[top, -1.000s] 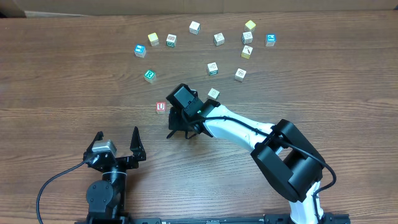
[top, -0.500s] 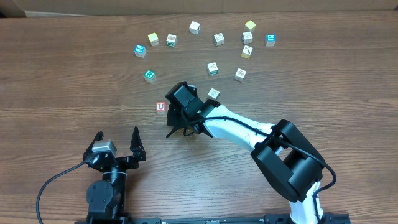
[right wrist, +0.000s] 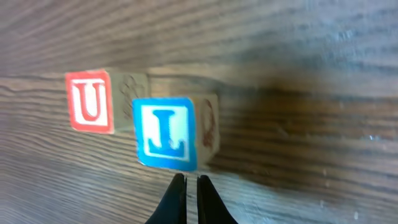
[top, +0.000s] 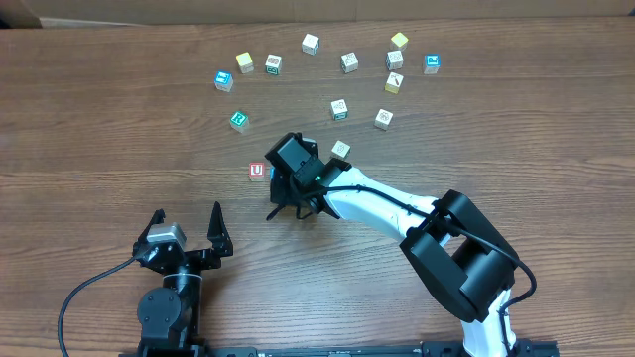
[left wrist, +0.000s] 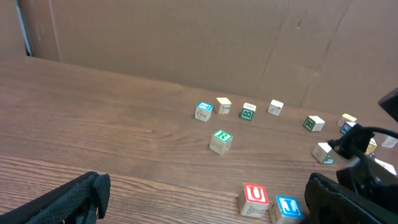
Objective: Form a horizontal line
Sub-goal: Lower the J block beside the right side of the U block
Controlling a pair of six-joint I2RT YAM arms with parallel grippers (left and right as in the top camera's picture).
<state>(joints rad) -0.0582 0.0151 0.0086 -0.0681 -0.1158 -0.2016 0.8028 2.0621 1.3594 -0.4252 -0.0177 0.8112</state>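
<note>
Horizontal line stands at two cubes left of centre on the wooden tabletop, whose far edge meets a cardboard wall in the left wrist view. The right arm reaches in from lower right and covers the wood to the right of the pair. Bare wood lies to the left and below. The left gripper sits lower left, jaws wide apart and empty. The right gripper has its jaws together, tips just short of the blue cube. That cube sits close against the red U cube, slightly lower in the frame. The green R cube lies apart above, and scattered cubes arc across the top.
</note>
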